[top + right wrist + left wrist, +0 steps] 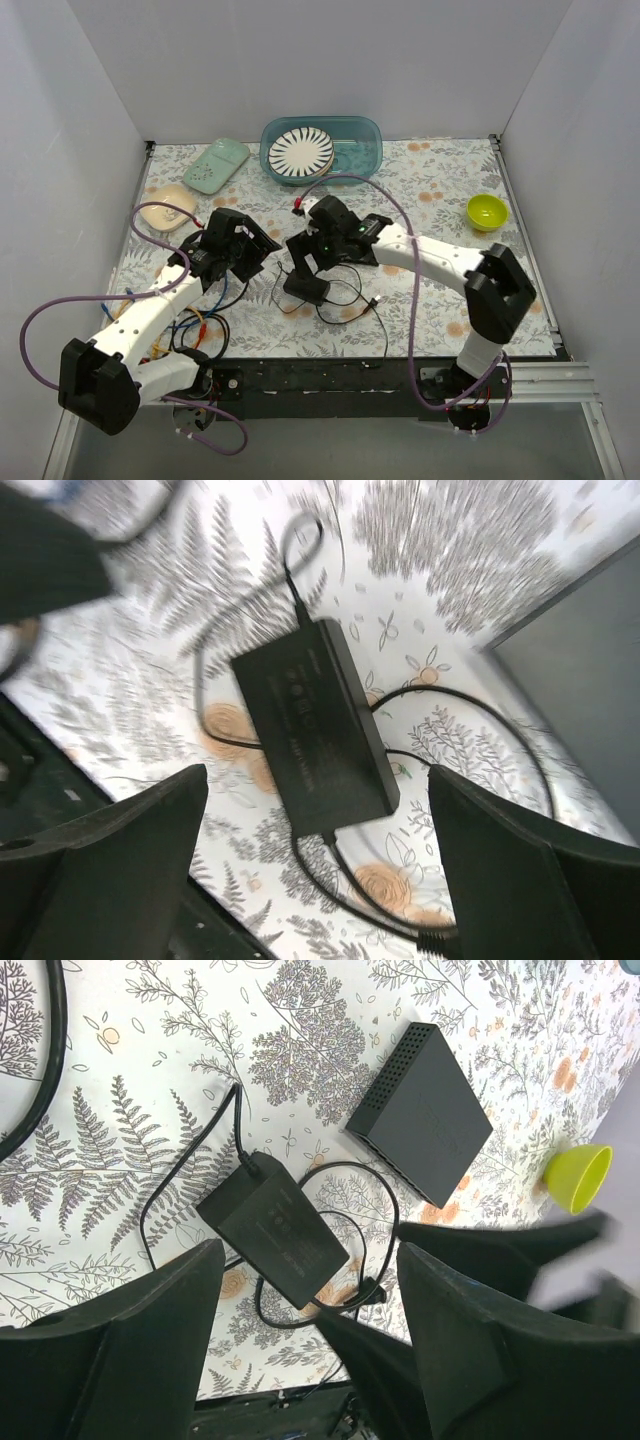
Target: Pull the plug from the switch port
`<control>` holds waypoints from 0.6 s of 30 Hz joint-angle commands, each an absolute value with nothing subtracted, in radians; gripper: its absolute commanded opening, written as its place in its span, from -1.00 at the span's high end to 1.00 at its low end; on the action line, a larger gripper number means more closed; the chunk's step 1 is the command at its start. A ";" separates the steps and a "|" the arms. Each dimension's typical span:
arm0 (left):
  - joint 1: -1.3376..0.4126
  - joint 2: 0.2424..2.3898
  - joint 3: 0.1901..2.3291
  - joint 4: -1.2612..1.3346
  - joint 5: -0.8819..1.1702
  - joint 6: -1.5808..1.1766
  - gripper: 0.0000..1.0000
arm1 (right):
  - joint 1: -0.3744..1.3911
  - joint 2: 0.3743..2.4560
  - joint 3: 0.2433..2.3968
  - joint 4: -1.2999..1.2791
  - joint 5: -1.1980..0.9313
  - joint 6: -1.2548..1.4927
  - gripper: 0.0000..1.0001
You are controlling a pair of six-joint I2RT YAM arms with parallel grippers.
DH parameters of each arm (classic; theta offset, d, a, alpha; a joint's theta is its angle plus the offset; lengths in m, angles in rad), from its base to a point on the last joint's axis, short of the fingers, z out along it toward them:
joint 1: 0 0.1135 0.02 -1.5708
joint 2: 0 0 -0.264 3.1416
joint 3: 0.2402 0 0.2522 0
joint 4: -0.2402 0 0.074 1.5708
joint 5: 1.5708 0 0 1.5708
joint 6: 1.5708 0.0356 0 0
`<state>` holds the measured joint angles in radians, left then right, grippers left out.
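Observation:
The switch (420, 1110) is a flat black box lying on the floral cloth, above right of my left gripper (310, 1260). A black power adapter (272, 1228) lies beside it with its thin cable looped around. The cable's small black plug (372, 1293) rests on the cloth, apart from the switch. My left gripper is open with nothing between its fingers. My right gripper (318, 780) is also open and hovers over the adapter (315, 730), with the switch's edge (590, 670) at the right. In the top view both grippers (255, 247) (303, 255) meet above the adapter (305, 290).
A lime-green bowl (486, 211) stands at the right. A teal tub (322, 150) holding a striped plate sits at the back, with a mint dish (215, 165) and a beige dish (172, 205) to the left. Coloured wires (195, 325) lie near the left arm.

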<state>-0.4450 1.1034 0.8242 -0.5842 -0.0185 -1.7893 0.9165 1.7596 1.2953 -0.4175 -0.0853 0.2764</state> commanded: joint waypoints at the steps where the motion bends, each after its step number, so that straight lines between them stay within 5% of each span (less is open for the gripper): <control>1: -0.443 1.074 0.827 -0.571 -0.025 -1.779 -0.40 | 0.911 1.554 1.379 -0.428 0.044 0.284 -0.97; 8: -0.596 1.267 0.847 -0.364 0.140 -1.686 -0.21 | 0.865 1.341 1.267 -0.471 0.305 0.320 -0.83; 11: -0.754 1.435 0.916 -0.322 0.160 -1.631 -0.01 | 0.792 1.226 1.162 -0.437 0.311 0.354 -0.44; 12: -0.800 1.469 0.946 -0.319 0.160 -1.609 0.17 | 0.757 1.169 1.138 -0.408 0.292 0.360 -0.12; 15: -0.862 1.586 0.969 -0.278 0.155 -1.591 0.28 | 0.735 1.080 1.045 -0.359 0.293 0.373 0.37; 18: -0.914 1.670 0.971 -0.170 0.163 -1.574 0.30 | 0.723 1.043 0.991 -0.359 0.284 0.394 0.56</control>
